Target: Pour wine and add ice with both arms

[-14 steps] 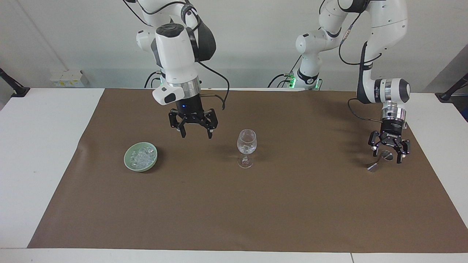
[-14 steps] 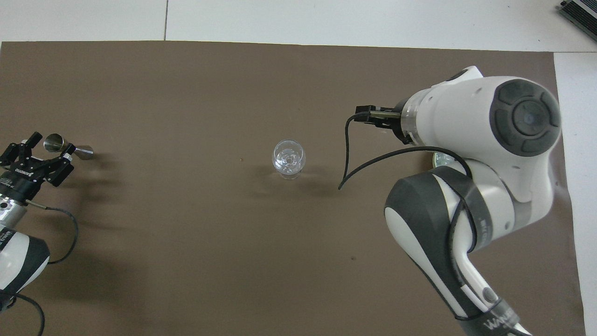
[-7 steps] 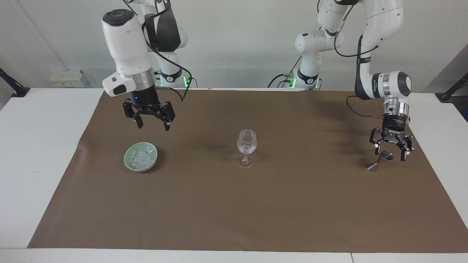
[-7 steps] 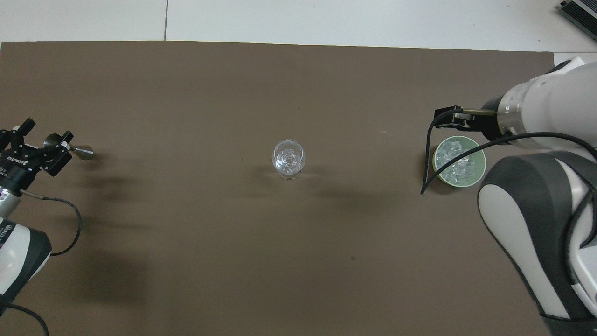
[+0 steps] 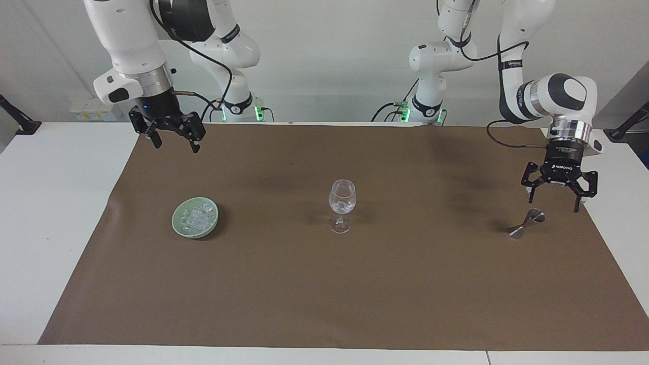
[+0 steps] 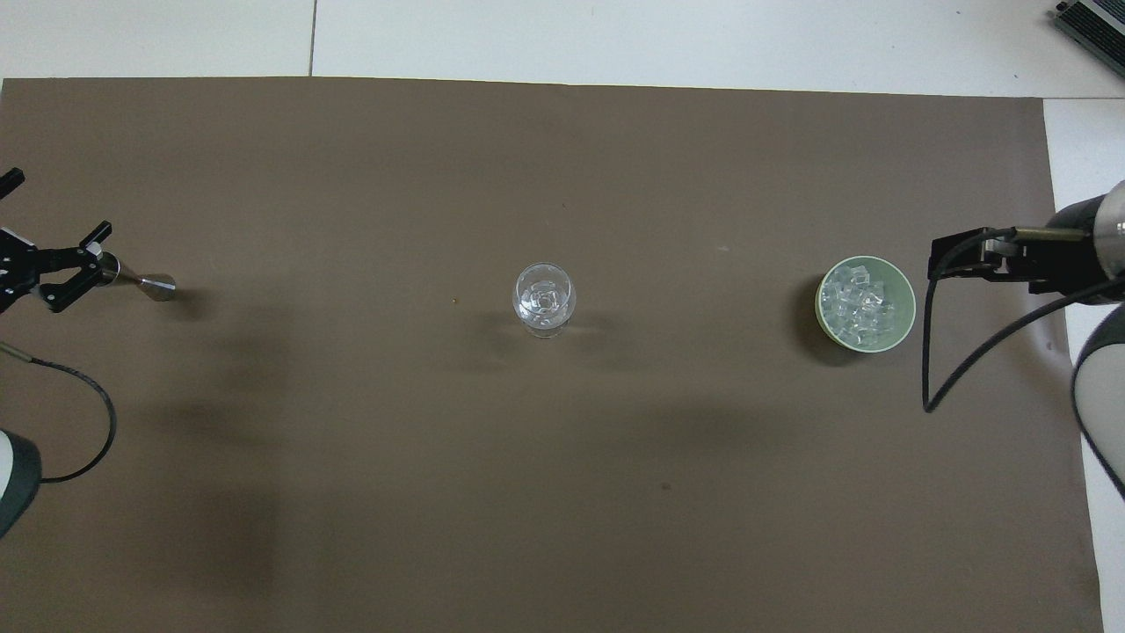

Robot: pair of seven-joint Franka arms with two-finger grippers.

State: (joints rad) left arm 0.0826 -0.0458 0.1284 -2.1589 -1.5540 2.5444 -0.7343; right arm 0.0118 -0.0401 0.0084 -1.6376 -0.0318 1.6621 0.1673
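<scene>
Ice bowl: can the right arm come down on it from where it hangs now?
Probably yes. The right gripper hangs open above the mat, toward the robots from the green bowl of ice. Nothing stands between them; the wine glass is well aside, mid-mat.
</scene>
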